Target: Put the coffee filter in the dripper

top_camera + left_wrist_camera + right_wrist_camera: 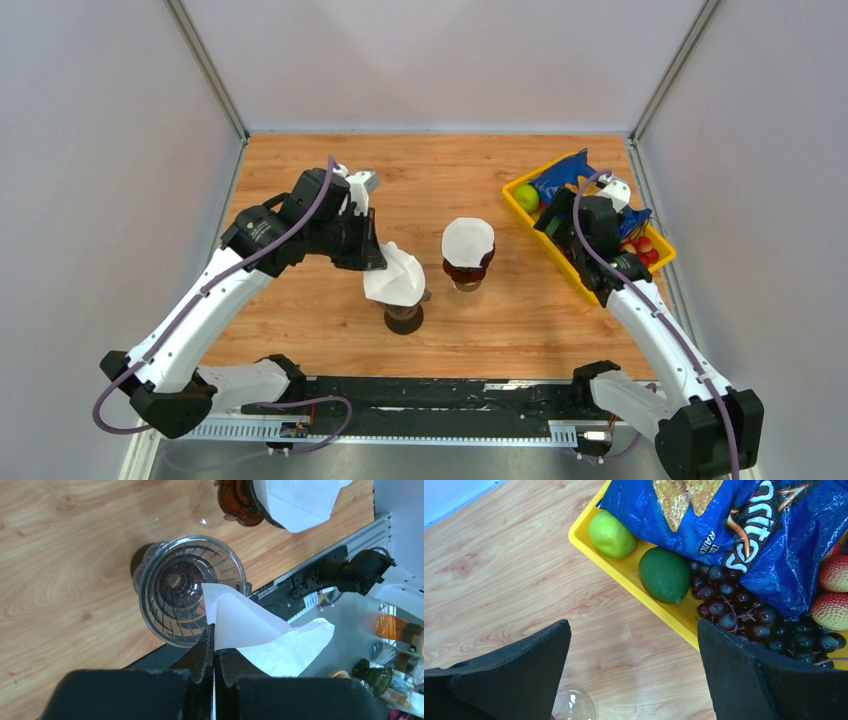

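Observation:
My left gripper (214,630) is shut on a white paper coffee filter (260,630), pinching its edge. It holds the filter just above and beside a clear ribbed dripper (175,587) with a brown base. In the top view the filter (395,277) covers most of that dripper (405,318), with the left gripper (372,252) behind it. A second brown dripper (467,270) to the right has a white filter (468,241) sitting in it; it also shows in the left wrist view (240,505). My right gripper (634,635) is open and empty over the edge of the yellow tray.
A yellow tray (520,205) at the right rear holds a blue chip bag (734,525), a lime (664,575), a green apple (611,534), grapes (744,612) and red fruit. A black rail (430,392) runs along the near edge.

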Motion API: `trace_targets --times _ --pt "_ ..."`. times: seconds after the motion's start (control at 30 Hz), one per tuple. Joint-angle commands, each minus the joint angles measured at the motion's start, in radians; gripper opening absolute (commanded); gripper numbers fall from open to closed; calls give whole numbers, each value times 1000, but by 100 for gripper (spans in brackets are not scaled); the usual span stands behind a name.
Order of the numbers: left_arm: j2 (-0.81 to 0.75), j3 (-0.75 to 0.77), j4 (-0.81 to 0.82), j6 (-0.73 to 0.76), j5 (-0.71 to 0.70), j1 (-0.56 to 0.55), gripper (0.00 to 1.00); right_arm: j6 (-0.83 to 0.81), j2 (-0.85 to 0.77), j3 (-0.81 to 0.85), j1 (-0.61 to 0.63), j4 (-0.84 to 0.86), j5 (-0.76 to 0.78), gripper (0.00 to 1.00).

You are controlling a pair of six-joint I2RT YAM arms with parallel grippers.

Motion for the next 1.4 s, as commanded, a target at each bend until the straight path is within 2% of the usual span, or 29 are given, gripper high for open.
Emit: trace_targets --times 0.0,0.13,0.5,0.83,1.0,1.03,1.23,1.37 --pt "-20 -37 -41 5 71 5 0 12 -9 -1 -3 32 -23 100" --pt "-5 -52 -17 18 62 5 0 9 -7 0 -3 33 -25 100" --pt "48 -52 8 57 11 5 9 6 -10 0 -2 33 -32 100" --pt "72 -36 -9 72 -56 5 38 1 -9 -1 -3 32 -28 100" --pt "53 3 -25 70 -161 5 53 1 -9 1 -2 33 -28 100" --pt "52 14 -26 69 -169 5 59 0 -9 0 -2 32 -27 100" --pt "53 68 -57 91 -160 5 73 -2 -10 -1 -3 34 -26 100" --pt "42 132 -89 102 -182 5 76 -5 -8 -1 -2 33 -26 100"
